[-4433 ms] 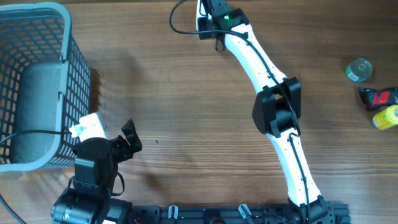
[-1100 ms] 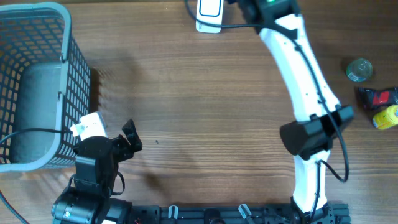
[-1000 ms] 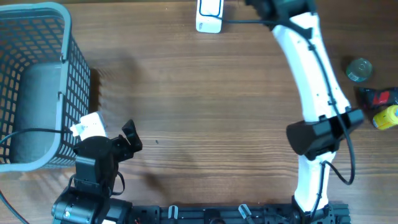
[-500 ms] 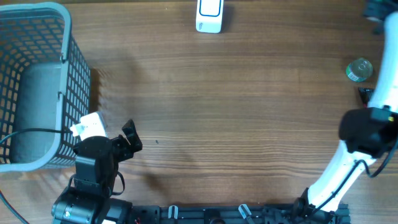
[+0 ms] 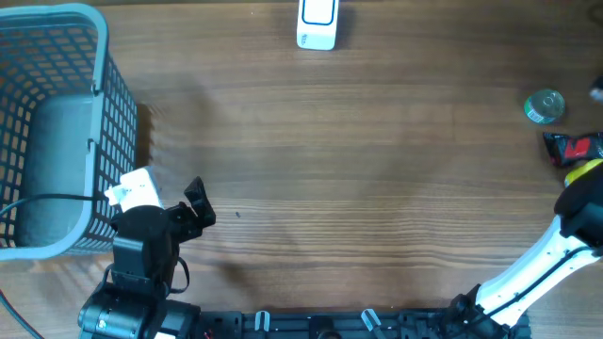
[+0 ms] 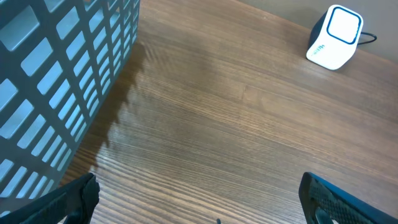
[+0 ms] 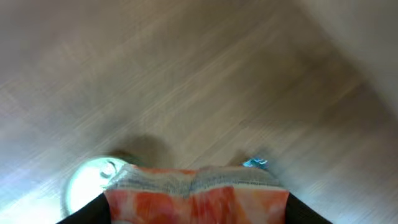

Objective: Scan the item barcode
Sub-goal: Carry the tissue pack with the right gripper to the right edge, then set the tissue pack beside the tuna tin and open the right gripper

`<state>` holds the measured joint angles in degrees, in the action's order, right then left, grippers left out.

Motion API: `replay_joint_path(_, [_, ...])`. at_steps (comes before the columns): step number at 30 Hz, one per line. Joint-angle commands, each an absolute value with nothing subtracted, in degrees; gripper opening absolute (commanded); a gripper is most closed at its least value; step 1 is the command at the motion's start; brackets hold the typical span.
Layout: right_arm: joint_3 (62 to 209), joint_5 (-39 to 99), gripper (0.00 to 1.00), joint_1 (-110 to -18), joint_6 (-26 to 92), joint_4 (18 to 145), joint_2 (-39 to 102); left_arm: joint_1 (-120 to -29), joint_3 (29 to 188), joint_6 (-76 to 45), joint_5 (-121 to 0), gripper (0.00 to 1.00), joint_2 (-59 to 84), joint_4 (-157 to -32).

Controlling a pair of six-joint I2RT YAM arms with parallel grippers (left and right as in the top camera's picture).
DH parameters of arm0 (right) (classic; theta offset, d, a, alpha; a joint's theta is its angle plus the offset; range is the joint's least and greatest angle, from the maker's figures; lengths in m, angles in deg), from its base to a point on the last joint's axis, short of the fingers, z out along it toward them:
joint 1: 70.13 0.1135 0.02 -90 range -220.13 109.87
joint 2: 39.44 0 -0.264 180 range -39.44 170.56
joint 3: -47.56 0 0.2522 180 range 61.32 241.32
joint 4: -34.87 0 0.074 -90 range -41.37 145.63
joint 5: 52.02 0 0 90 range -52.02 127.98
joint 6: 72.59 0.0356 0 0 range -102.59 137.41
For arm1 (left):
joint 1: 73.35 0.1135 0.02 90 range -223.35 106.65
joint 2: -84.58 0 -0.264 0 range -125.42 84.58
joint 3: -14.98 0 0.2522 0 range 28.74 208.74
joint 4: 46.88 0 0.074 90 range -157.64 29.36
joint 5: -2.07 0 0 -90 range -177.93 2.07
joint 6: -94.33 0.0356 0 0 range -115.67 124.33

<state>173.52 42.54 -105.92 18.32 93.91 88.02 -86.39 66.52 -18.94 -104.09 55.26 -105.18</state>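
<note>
Clamping a red-orange packet across its width, the right pincer hangs well right of the white barcode scanner.

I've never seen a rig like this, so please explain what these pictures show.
A robot's left arm and right arm work at a wooden table. One picture looks down from above; the others come from cameras on each wrist. On the table: a grey basket at the left, a white barcode scanner at the far edge, and a round tin, a red packet and a yellow item at the right. The left tool is open and empty. The right wrist picture is blurred, but the right tool seems to grip an orange packet.
</note>
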Motion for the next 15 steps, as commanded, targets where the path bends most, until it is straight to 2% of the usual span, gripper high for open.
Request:
replay_joint_path(1, [165.45,40.33,0.31,-105.24,19.17,87.86,90.31,-86.08,66.67,-19.31,-103.99,1.0,55.22,-104.83])
replay_joint_path(6, [159.09,40.27,0.33,-105.48,19.54,80.88,93.29,-86.08,66.67,-19.29,-103.99,1.0,55.22,-104.83])
replay_joint_path(12, [159.05,40.27,0.34,-105.64,19.78,78.61,94.07,-86.08,66.67,-19.29,-103.99,1.0,55.22,-104.85])
replay_joint_path(15, [159.2,40.73,0.41,-105.81,19.41,78.63,94.07,-86.08,66.67,-19.29,-103.99,1.0,55.22,-104.85])
